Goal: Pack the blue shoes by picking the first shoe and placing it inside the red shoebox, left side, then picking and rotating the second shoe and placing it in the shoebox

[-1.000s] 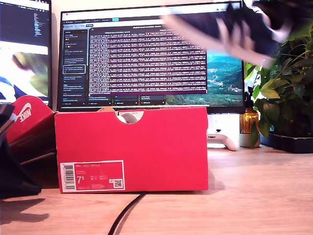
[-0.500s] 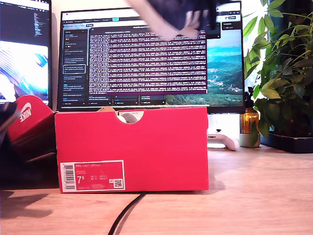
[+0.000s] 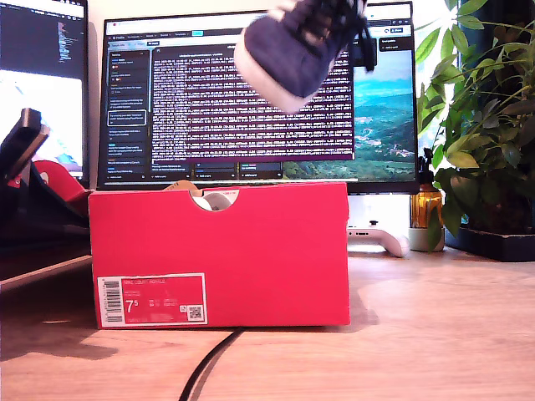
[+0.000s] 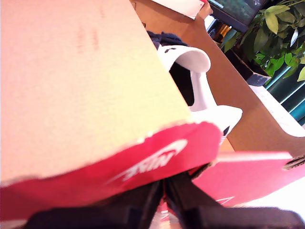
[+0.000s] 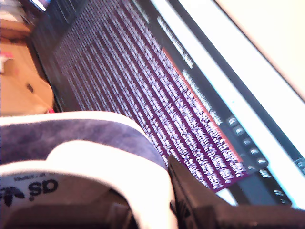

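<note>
While the red shoebox (image 3: 219,255) sits near the bench's front edge, my first claw (image 4: 164,191) pinches its lid (image 4: 86,95) back. My second claw (image 5: 157,200), clamped on the second blue shoe (image 3: 297,50), carries it high above; next it needs turning and lowering. Only the first wrist view shows the first blue shoe (image 4: 195,81) already inside.

Our first gripper (image 4: 164,191): black, matte fingers (image 4: 143,202) tapering to narrow tips. Our second gripper (image 5: 157,200): black too, one flat angular finger (image 5: 200,207) showing.
</note>
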Controlling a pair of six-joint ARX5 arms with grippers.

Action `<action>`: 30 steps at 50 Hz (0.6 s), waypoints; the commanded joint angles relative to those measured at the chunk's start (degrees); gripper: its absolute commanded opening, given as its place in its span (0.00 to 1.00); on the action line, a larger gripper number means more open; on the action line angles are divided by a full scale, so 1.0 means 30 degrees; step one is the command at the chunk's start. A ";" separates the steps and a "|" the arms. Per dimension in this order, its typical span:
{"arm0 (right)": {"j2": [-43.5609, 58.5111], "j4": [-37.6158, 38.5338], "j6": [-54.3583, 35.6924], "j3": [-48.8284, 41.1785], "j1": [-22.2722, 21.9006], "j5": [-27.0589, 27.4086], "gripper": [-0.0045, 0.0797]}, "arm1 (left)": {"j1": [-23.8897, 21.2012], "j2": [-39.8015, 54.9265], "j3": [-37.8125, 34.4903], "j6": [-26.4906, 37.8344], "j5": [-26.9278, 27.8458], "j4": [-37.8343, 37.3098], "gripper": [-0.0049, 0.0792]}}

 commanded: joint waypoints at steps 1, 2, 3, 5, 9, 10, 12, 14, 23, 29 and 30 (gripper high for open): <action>0.0474 0.0466 -0.0146 0.0532 0.0423 -0.0095 0.04 | -0.0029 0.0051 0.0721 -0.0066 -0.0058 0.0474 0.03; 0.0612 0.0474 -0.0284 0.0532 0.0466 -0.0095 0.04 | -0.0029 0.0051 0.0721 -0.0066 -0.0058 0.0474 0.03; 0.0743 0.0474 -0.0488 0.0532 0.0510 -0.0095 0.04 | -0.0029 0.0051 0.0721 -0.0066 -0.0058 0.0474 0.03; 0.1005 0.0488 -0.0721 0.0532 0.0648 -0.0095 0.04 | -0.0029 0.0051 0.0721 -0.0066 -0.0058 0.0466 0.03; 0.1494 0.0495 -0.1304 0.0532 0.0838 -0.0080 0.04 | -0.0036 0.0051 0.0721 -0.0066 -0.0051 0.0466 0.03; 0.1596 0.0488 -0.1515 0.0532 0.0860 -0.0080 0.04 | -0.0036 0.0051 0.0721 -0.0066 -0.0051 0.0466 0.03; 0.1843 0.0525 -0.1821 0.0532 0.0918 -0.0073 0.04 | -0.0036 0.0051 0.0721 -0.0073 -0.0051 0.0466 0.03; 0.2098 0.0503 -0.2310 0.0532 0.0940 -0.0058 0.04 | -0.0036 0.0051 0.0721 -0.0073 -0.0051 0.0466 0.03; 0.3031 -0.0532 -0.2630 0.0532 0.0984 0.0036 0.04 | -0.0029 0.0051 0.0721 -0.0073 -0.0051 0.0466 0.03; 0.3570 -0.1326 -0.2667 0.0532 0.1049 0.0044 0.04 | -0.0029 0.0051 0.0721 -0.0080 -0.0051 0.0466 0.03; 0.3657 -0.1392 -0.2681 0.0532 0.1056 0.0044 0.04 | -0.0029 0.0051 0.0721 -0.0073 -0.0051 0.0466 0.03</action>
